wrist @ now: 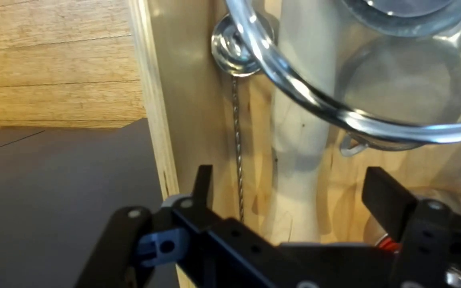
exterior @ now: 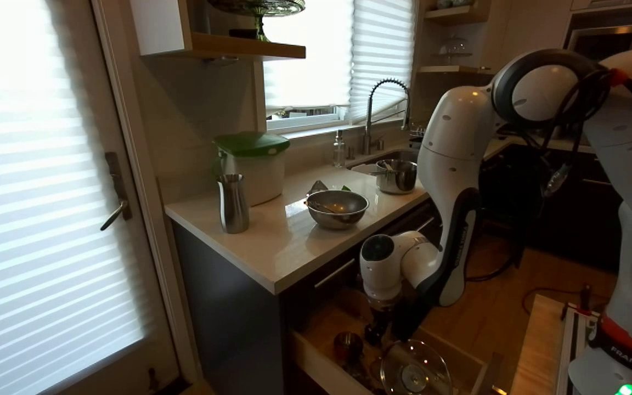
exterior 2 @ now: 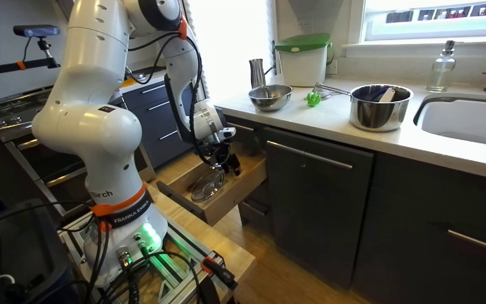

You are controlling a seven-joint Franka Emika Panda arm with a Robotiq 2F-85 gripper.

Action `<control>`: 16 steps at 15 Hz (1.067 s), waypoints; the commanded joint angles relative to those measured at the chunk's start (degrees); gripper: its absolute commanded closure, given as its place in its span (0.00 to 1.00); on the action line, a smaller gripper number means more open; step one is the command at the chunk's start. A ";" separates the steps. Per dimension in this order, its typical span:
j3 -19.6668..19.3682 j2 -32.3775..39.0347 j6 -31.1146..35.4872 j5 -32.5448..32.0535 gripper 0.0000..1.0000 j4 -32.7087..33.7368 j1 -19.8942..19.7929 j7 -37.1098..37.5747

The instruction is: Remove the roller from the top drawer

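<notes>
Lower frame, wrist view: gripper (wrist: 290, 182) is seen spread. Right of centre, the roller (wrist: 300, 132) is seen inside the drawer (wrist: 190, 100), its upper part crossed by a glass lid (wrist: 346, 116).

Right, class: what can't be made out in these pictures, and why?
Wrist view: the roller, lower end hidden behind the pincer, upper end cut off by the top edge.
Wrist view: the lid, cut off by the top and right edges.
Wrist view: what the red patch belongs to, partly hidden behind the pincer.
In an exterior view: the white utensil, lower end hidden by the wall of the pot.
</notes>
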 commanded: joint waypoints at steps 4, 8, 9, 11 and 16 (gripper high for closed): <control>1.57 5.64 0.23 1.08 0.15 4.52 -1.45 -3.87; 3.27 8.52 0.78 1.44 0.16 6.89 -2.74 -5.99; 3.54 8.88 0.65 1.48 0.14 7.16 -3.08 -6.32; 4.05 9.86 0.69 1.59 0.15 7.86 -3.93 -6.74; 3.88 11.67 1.52 5.87 0.46 9.07 -3.98 -11.43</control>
